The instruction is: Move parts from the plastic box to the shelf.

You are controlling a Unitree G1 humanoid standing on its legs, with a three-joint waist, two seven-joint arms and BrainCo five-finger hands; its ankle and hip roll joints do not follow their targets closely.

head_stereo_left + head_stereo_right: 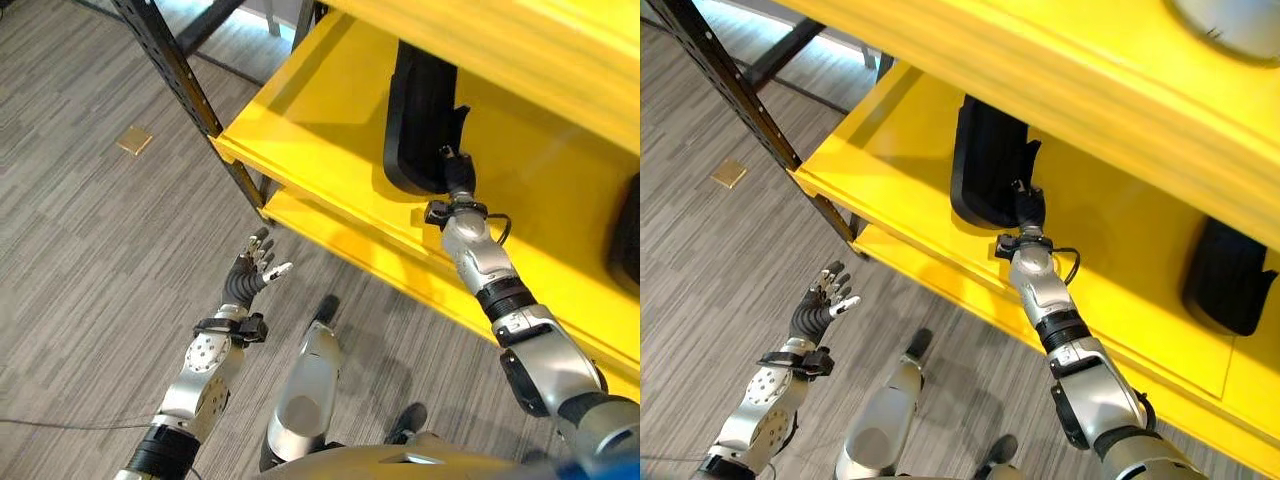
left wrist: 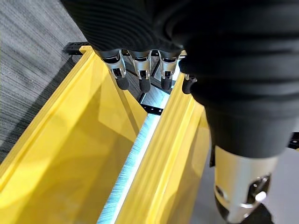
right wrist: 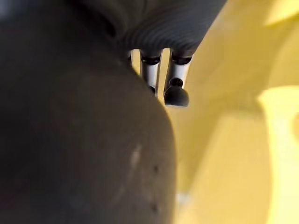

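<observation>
A tall black part [image 1: 420, 110] stands on the middle level of the yellow shelf [image 1: 320, 120]. My right hand [image 1: 457, 172] is up against its lower right edge, fingers [image 3: 176, 79] curled by the part [image 3: 79, 140], which looms dark right beside them. The same hand [image 1: 1029, 205] and part [image 1: 985, 160] show from the other eye. My left hand [image 1: 250, 272] hangs over the floor in front of the shelf, fingers [image 2: 140, 65] straight and holding nothing.
A second black part [image 1: 1230, 275] stands further right on the same level. A grey rounded thing [image 1: 1230, 25] sits on the level above. The shelf's black post [image 1: 180, 70] rises at the left corner. A small tan square [image 1: 134, 140] lies on the grey floor.
</observation>
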